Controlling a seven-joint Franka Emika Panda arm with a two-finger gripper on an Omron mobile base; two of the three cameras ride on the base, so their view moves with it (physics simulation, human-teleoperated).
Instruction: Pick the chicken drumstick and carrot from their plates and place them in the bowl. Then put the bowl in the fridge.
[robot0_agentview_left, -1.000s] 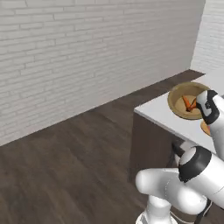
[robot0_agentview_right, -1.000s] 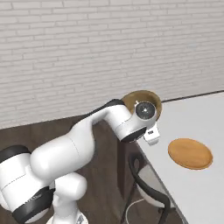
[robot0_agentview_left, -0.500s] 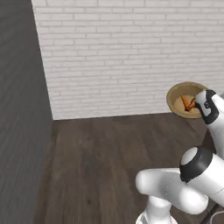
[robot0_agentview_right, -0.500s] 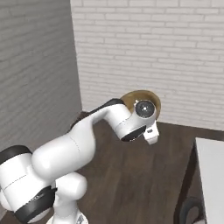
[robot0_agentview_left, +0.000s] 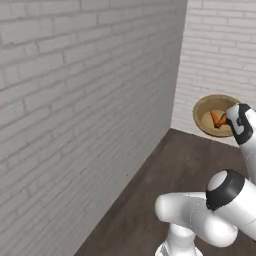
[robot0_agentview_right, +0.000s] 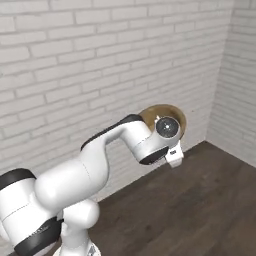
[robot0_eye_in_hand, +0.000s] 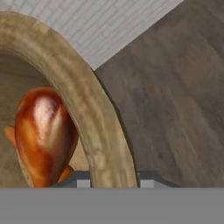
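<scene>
The white arm is reaching up and forward from its base, elbow bent, wrist raised high. The gripper (robot0_eye_in_hand: 114, 183) is clamping the rim of the wooden bowl (robot0_eye_in_hand: 94, 127), one finger at each side of the wall, carrying it aloft.

White brick walls (robot0_agentview_left: 75, 100), dark wood floor (robot0_agentview_right: 200, 200).

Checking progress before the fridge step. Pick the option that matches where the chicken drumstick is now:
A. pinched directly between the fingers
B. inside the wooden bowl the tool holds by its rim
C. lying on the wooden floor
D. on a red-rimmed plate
B: in the hand view the chicken drumstick lies inside the bowl, whose rim runs between the tool fingers, with the carrot beside it.
</scene>
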